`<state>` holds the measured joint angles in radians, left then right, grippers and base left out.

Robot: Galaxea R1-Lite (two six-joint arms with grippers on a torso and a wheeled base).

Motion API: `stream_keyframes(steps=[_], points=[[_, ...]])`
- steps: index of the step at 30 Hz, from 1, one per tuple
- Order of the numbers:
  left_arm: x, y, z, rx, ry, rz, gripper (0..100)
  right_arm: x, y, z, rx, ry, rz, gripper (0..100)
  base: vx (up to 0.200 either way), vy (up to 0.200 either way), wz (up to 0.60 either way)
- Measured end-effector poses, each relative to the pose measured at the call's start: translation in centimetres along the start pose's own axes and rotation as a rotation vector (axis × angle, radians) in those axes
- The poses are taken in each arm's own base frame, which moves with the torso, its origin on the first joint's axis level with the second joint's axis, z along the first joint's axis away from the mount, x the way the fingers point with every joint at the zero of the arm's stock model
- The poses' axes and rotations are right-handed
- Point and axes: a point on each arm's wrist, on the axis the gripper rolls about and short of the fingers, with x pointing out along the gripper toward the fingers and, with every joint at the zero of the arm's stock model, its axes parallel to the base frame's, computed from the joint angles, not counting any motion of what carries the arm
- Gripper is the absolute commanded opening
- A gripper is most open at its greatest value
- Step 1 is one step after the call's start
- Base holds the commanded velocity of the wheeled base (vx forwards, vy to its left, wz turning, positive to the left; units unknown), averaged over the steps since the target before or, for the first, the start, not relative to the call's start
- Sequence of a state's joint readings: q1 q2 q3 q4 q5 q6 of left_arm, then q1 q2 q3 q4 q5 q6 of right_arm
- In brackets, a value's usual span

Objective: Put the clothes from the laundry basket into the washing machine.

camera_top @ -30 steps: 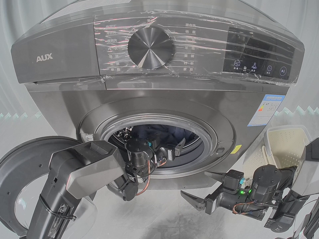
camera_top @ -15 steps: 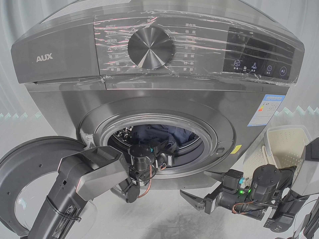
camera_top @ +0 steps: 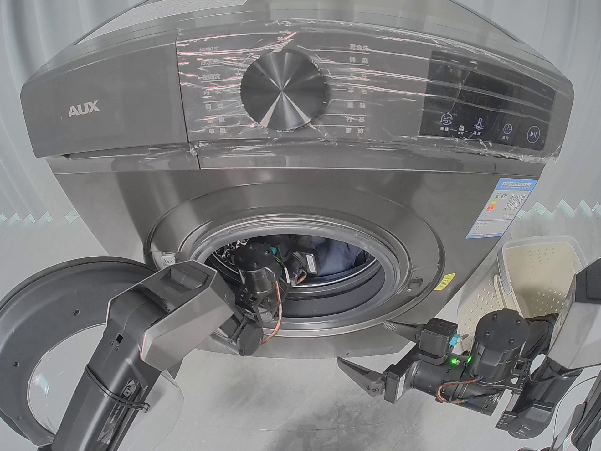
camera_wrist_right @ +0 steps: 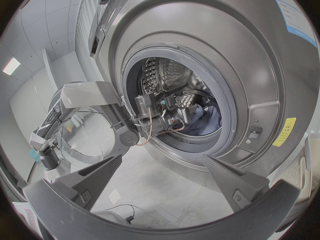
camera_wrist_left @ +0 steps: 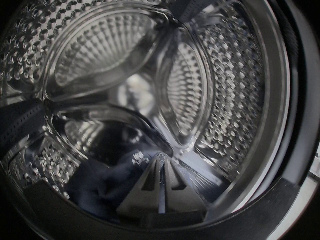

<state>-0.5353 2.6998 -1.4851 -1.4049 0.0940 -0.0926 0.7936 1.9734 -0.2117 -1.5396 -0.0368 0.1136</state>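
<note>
Quick look from my end: my left gripper (camera_wrist_left: 161, 158) is inside the drum (camera_wrist_left: 110, 50) of the washing machine (camera_top: 113, 189), fingers nearly together, most likely a bit of cloth pinched between them. A dark blue garment (camera_wrist_left: 100, 184) lies at the bottom of the drum, right beside those fingers. From the right wrist view the same blue cloth (camera_wrist_right: 205, 117) sits low in the opening, just past my left wrist.

My right gripper (camera_wrist_right: 160, 162) hangs low in front of the machine, near the floor, fingers spread wide with nothing between them.

The round door (camera_top: 50, 308) is swung open to my left. The cream perforated laundry basket (camera_top: 538, 277) stands on my right, tight against the machine's side. Clear plastic film (camera_top: 375, 51) wraps the control panel around the dial (camera_top: 282, 90).

Room-wise: pale grey smooth floor (camera_top: 300, 402) with a thin cable (camera_wrist_right: 123, 209) lying on it, white walls behind, and a panelled ceiling with one lit rectangular light (camera_wrist_right: 11, 65).
</note>
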Motion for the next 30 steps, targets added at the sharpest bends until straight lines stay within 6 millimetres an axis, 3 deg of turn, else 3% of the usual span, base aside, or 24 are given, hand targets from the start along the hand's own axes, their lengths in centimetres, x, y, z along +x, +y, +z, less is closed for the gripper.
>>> stream_keyframes(steps=[4, 9, 10, 20, 30], points=[[1.2, 1.6, 1.3, -0.003, -0.062, 0.044, 0, 0.0, 0.0, 0.0, 0.0, 0.0, -0.001, 100, 0.0, 0.0, 0.0], [1.7, 2.5, 1.6, -0.003, -0.088, 0.061, 0, 0.0, 0.0, -0.1, 0.001, 0.002, -0.001, 100, 0.0, 0.0, 0.0], [1.7, 2.6, 1.5, -0.003, -0.088, 0.062, 100, 0.1, 0.0, -0.1, 0.001, 0.003, -0.001, 100, 0.0, 0.0, 0.0], [1.4, 2.1, 1.5, -0.017, -0.073, 0.059, 100, 0.1, -0.1, -0.1, 0.002, 0.004, -0.003, 100, 0.0, 0.0, 0.0], [-2.1, -0.6, 2.1, -0.018, 0.046, 0.009, 100, -0.1, -0.1, -0.2, 0.002, 0.011, -0.004, 100, 0.0, 0.0, 0.0]])
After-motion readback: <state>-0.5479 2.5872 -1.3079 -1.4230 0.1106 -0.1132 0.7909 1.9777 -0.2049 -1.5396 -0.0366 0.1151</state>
